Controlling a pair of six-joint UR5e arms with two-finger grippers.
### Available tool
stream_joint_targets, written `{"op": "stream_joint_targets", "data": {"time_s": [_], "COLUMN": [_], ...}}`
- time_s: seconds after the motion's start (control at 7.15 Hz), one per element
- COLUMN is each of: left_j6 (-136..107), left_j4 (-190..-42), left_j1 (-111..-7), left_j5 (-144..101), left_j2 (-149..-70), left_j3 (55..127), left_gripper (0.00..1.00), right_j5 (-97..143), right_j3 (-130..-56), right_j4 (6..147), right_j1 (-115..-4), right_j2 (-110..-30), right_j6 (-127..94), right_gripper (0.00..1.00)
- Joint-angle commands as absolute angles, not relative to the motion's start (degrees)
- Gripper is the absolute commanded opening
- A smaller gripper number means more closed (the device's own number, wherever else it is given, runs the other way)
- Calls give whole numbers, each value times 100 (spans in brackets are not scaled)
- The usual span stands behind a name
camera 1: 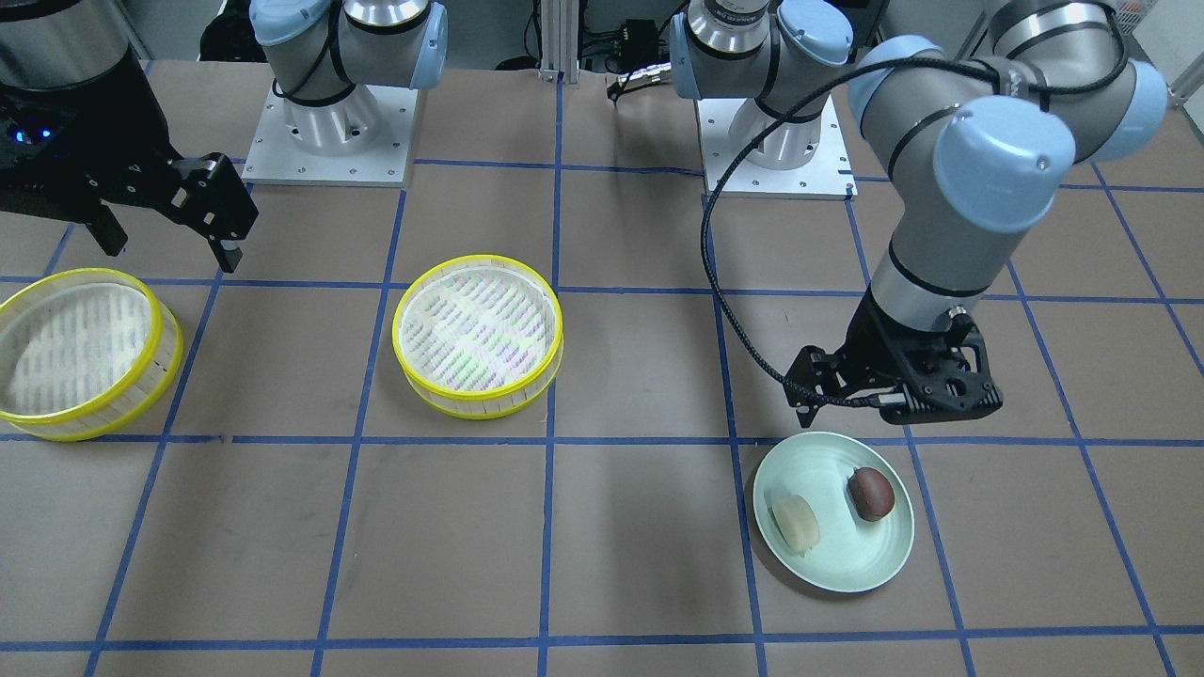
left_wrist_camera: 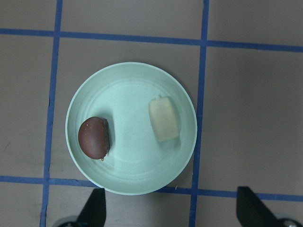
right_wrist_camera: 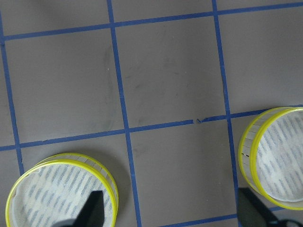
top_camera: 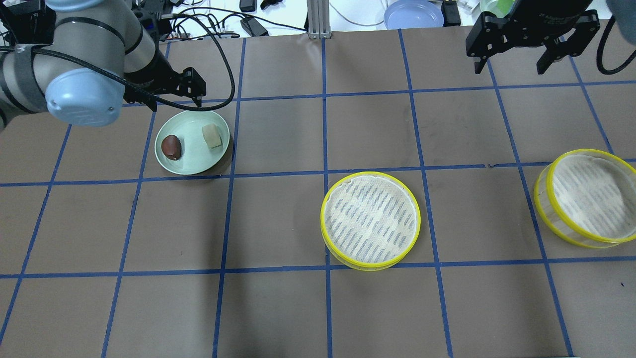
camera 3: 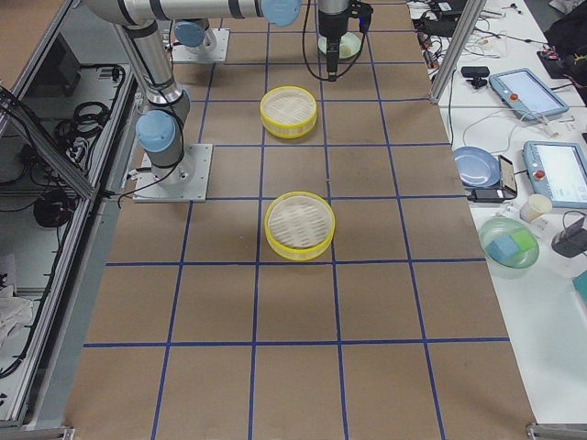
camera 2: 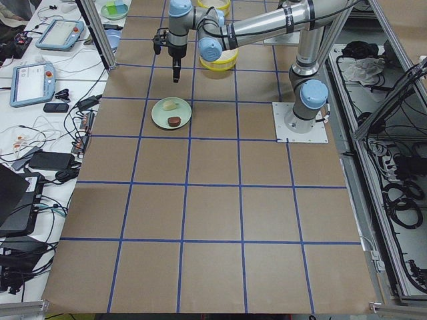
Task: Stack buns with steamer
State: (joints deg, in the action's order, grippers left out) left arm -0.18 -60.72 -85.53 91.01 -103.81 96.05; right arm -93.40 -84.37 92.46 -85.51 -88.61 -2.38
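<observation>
A pale cream bun (camera 1: 796, 522) and a dark reddish-brown oval bun (camera 1: 872, 493) lie apart on a pale green plate (camera 1: 847, 564). They also show in the overhead view, cream (top_camera: 211, 135) and brown (top_camera: 171, 147), and in the left wrist view, cream (left_wrist_camera: 164, 119) and brown (left_wrist_camera: 94, 137). My left gripper (top_camera: 174, 102) hovers open and empty over the plate's edge. One yellow-rimmed steamer (top_camera: 370, 219) stands mid-table, another (top_camera: 589, 196) at the right. My right gripper (top_camera: 509, 67) is open and empty, high above the table beyond both steamers.
The table is brown paper with a blue tape grid. The two arm bases (camera 1: 329, 132) (camera 1: 776, 141) stand on the robot's side. A blue plate (top_camera: 413, 13), cables and tablets lie beyond the far edge. The left arm's cable (camera 1: 724, 310) hangs beside the plate.
</observation>
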Motion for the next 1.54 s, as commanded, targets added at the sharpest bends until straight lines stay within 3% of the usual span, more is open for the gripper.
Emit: {"op": "stream_joint_targets", "data": {"time_s": [0.0,0.42,0.56,0.98,1.12,1.4], "left_j6": [-27,8,17,9,9,-70], "left_j4": [-5512,-5291,-5308,-5317,-5309,-5343], "left_j1": [-8543,-8543,-8543,-8534,-8525,-8473], "left_j5": [8992,8982,9009,9044,9035,9009], "left_j2": [-11089,-11793,-11899,-12058,-12059,-11841], "left_j3": [9642,9650,9650,9598,9572,9467], "left_gripper": [93,87,76,15,0,0], "right_j5": [-9378,-9536,-9536,-9484,-9483,-8985], "right_j3": [-8411,-8385,-8411,-8761,-9085,-10023], "right_j4": [9263,9334,9421,9892,10471,11492], "right_j1": [-8499,-6870,-6290,-4733,-4415,-3765], "right_j2": [-8842,-8833,-8781,-7923,-7641,-7130], "right_j6": [-107,2398,3217,5004,5593,6281], "right_gripper": [100,100,100,91,90,90]}}
